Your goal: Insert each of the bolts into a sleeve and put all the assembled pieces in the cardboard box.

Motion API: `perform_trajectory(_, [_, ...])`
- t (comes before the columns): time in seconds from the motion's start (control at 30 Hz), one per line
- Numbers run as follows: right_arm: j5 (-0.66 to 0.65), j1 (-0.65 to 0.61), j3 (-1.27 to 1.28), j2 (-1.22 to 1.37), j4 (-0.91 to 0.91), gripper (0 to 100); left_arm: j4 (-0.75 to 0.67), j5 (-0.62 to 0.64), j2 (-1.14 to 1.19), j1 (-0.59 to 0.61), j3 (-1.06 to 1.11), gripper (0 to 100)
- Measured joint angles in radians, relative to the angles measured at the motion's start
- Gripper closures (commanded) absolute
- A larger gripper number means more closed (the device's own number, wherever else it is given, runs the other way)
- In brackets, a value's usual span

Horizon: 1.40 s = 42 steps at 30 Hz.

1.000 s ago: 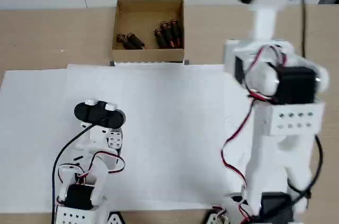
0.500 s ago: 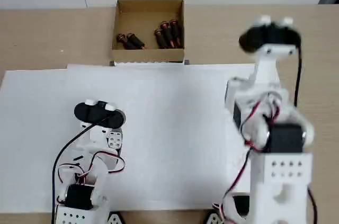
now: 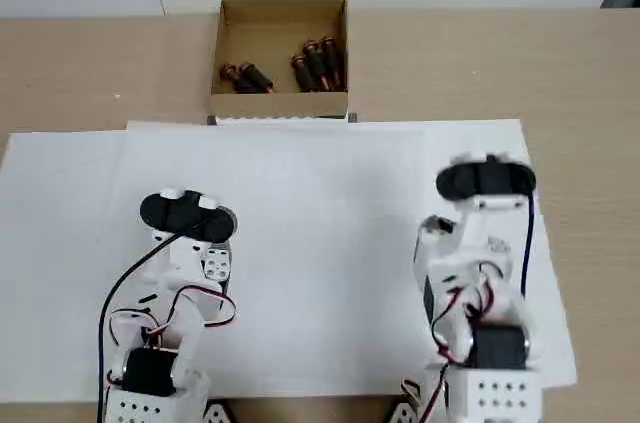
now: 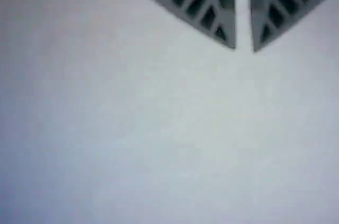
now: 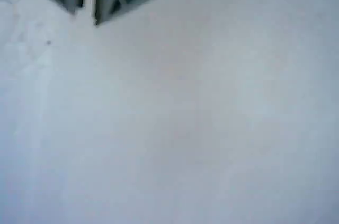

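The cardboard box [image 3: 280, 103] stands at the far edge of the table. Inside it lie several dark bolt-and-sleeve pieces, one group to the left [image 3: 245, 76] and one to the right [image 3: 318, 63]. The left arm [image 3: 188, 243] is folded low at the near left, over the white paper. The right arm [image 3: 484, 243] is folded low at the near right. My left gripper [image 4: 243, 48] points down at bare paper, shut with nothing in it. My right gripper [image 5: 85, 16] is likewise shut and empty just above the paper.
A large white paper sheet [image 3: 320, 203] covers the middle of the wooden table [image 3: 500, 53]. Red and black cables run along both arms near the front edge.
The right arm has drawn back from high up near the box and folded down to the near right of the paper. The left arm has not moved.
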<state>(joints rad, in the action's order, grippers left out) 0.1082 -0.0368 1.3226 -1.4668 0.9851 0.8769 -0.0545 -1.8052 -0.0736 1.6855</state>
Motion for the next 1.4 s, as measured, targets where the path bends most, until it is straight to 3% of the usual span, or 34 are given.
perform_trajectory(0.23, [-0.009, -0.003, 0.242, -0.316, -0.003, 99.5, 0.003, 0.0, 0.0, 0.0, 0.0, 99])
perform_trajectory(0.8, [-0.011, -0.005, 0.347, -0.333, -0.101, 99.5, 0.003, 0.0, 0.0, 0.0, 0.0, 99])
perform_trajectory(1.4, [-0.011, -0.006, 0.347, -0.333, -0.066, 99.5, 0.003, 0.0, 0.0, 0.0, 0.0, 99])
